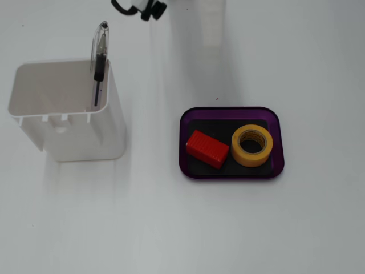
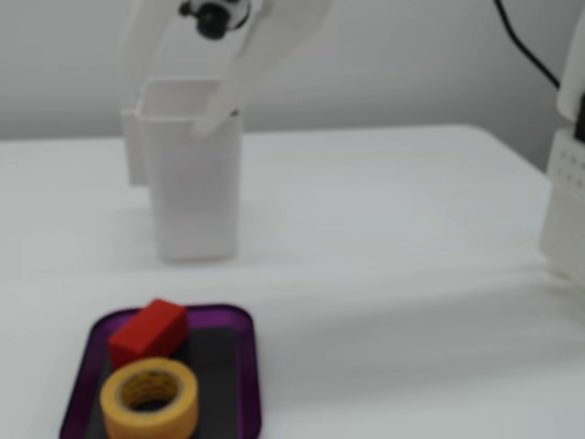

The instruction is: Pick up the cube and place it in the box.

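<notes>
1. The cube [image 1: 207,148] already lies inside the box [image 1: 230,113], at about 9 o'clock of the tray in a fixed view, resting flat on the black mat. The placing looks done.
2. A yellow tape roll [image 1: 252,146] sits just beside it, at about 3 o'clock of the tray. Any nudge to the roll could push the cube over the low wall and onto the worktop [image 1: 182,228].
3. The claw [image 2: 216,87] hangs well apart from the box, above the white container [image 2: 192,187] at 12 o'clock in another fixed view. Its fingers stand apart with nothing between them, though the blur makes this uncertain.
4. A careless descent could knock the container or the pen [image 1: 99,60] leaning in it.
</notes>
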Robot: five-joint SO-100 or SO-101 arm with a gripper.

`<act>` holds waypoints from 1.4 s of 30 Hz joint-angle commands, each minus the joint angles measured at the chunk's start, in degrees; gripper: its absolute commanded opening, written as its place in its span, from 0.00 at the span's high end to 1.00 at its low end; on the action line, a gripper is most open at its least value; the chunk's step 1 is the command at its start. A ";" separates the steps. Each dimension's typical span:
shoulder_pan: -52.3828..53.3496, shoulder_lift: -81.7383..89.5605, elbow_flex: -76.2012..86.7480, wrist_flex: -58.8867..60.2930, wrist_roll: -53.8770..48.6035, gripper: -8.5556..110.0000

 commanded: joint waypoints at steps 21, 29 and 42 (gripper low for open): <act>0.44 42.98 43.95 -0.88 -0.35 0.83; 0.53 61.35 69.26 -11.51 -0.35 0.83; 0.53 94.22 102.13 -19.07 -0.09 0.83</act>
